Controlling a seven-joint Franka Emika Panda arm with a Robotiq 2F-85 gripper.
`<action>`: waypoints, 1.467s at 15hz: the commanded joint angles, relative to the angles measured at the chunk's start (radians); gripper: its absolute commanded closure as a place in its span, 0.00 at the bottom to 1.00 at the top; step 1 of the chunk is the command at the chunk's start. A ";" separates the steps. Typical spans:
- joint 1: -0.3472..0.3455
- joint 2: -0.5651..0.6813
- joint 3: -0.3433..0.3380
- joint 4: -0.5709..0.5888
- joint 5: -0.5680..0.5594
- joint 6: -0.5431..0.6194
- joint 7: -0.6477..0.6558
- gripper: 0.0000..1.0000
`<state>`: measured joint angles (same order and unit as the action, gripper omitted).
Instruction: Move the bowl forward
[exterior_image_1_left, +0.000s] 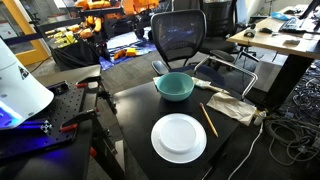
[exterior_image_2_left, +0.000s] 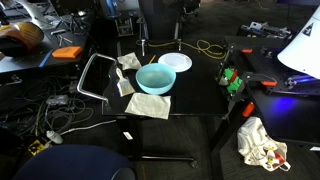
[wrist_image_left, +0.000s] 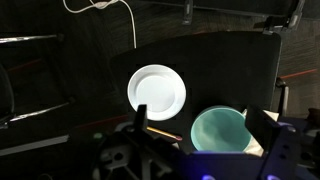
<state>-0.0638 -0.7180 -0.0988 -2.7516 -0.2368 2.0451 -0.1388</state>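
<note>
Here is the round, deep teal-green bowl (exterior_image_1_left: 174, 87), upright on the black table top (exterior_image_1_left: 135, 115) at mid-frame. It sits just above the flat white round plate (exterior_image_1_left: 178, 137), near it but apart. A thin yellow pencil (exterior_image_1_left: 208, 120) lies right of the plate, and a black mesh office chair (exterior_image_1_left: 178, 38) fills the upper middle behind the bowl. The robot's white arm casing (exterior_image_1_left: 20, 85) is cut off by the left edge.

In the exterior view from the opposite end, the bowl (exterior_image_2_left: 154, 78) sits at centre with the plate (exterior_image_2_left: 175, 62) up and to its right. Their rims seem to meet (overlap or contact, I cannot tell). A pale crumpled cloth (exterior_image_2_left: 150, 104) lies just below the bowl, its upper edge hidden behind the bowl's wall. The casing (exterior_image_2_left: 305, 45) is again cropped, at the upper right.

From the wrist, the plate (wrist_image_left: 157, 91) is centre-left and the bowl (wrist_image_left: 220, 130) lower right, with its bottom rim lost behind dark hardware. The gripper (wrist_image_left: 200, 125) is a blurred shadow along the bottom edge. Its fingers (wrist_image_left: 140, 122) stand wide apart, released, grasping nothing, high above the table.
</note>
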 joint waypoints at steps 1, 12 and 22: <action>0.017 0.141 0.037 0.063 0.058 0.071 0.085 0.00; 0.031 0.574 0.104 0.201 0.278 0.390 0.364 0.00; 0.047 0.957 0.067 0.319 0.278 0.657 0.486 0.00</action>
<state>-0.0302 0.1527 -0.0108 -2.4934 0.0257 2.6904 0.3225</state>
